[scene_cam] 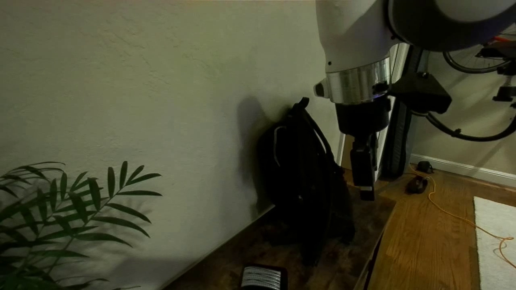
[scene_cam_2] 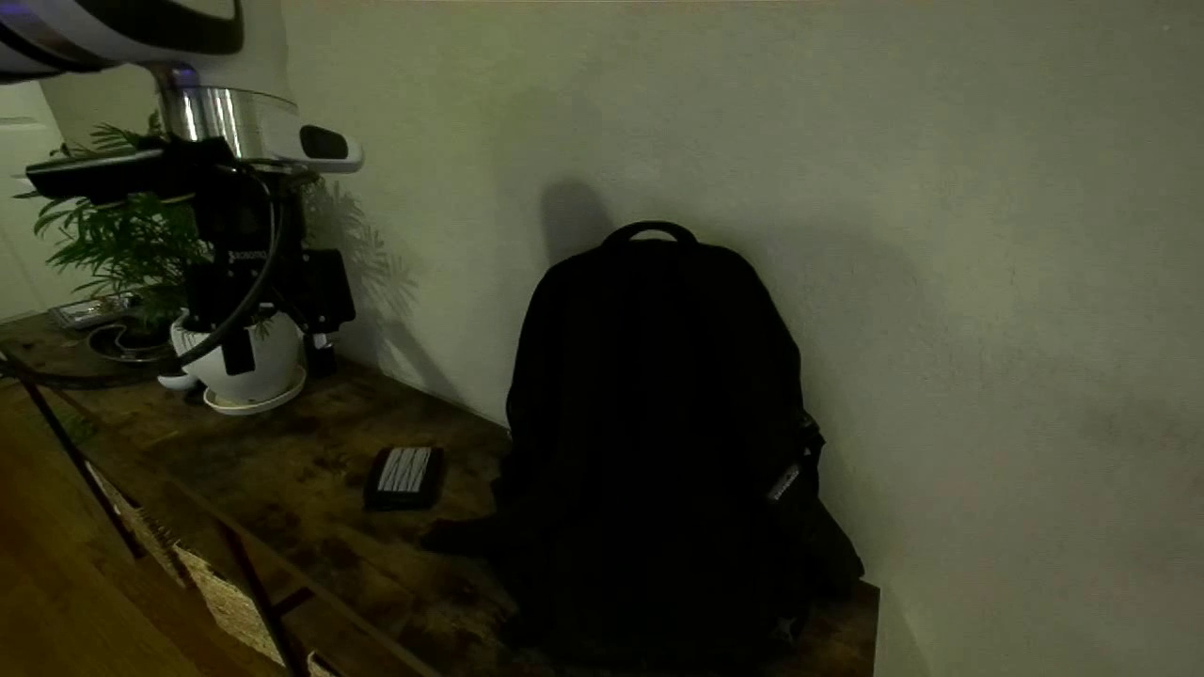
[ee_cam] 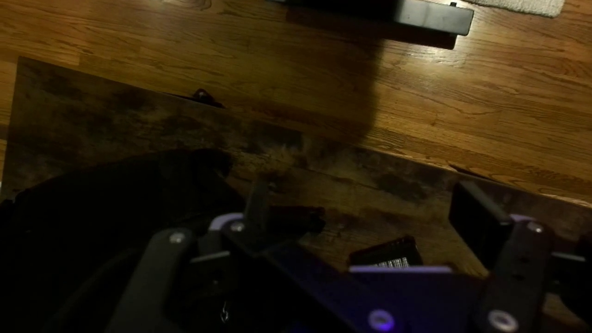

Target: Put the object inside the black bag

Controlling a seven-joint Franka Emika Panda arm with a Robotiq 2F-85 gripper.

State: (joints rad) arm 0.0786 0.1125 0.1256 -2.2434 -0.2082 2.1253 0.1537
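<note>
The black bag is a backpack [scene_cam: 298, 177] standing upright against the wall in both exterior views [scene_cam_2: 658, 404]. It fills the lower left of the wrist view [ee_cam: 120, 199]. Its opening cannot be made out in the dark. A small black object with a grey-white striped face [scene_cam_2: 404, 470] lies flat on the dark wooden table beside the bag. It also shows at the bottom edge of an exterior view [scene_cam: 261, 278] and, partly hidden by the gripper body, in the wrist view [ee_cam: 386, 254]. My gripper [scene_cam_2: 279, 355] is open and empty, raised above the table. Its fingers stand wide apart in the wrist view [ee_cam: 370, 203].
A plant in a white pot [scene_cam_2: 249, 367] stands on the table [scene_cam_2: 282, 461] behind the gripper; its leaves [scene_cam: 80, 209] show in an exterior view. The wall [scene_cam_2: 988, 282] runs along the table's back. A strap [scene_cam_2: 466, 534] extends from the bag toward the object.
</note>
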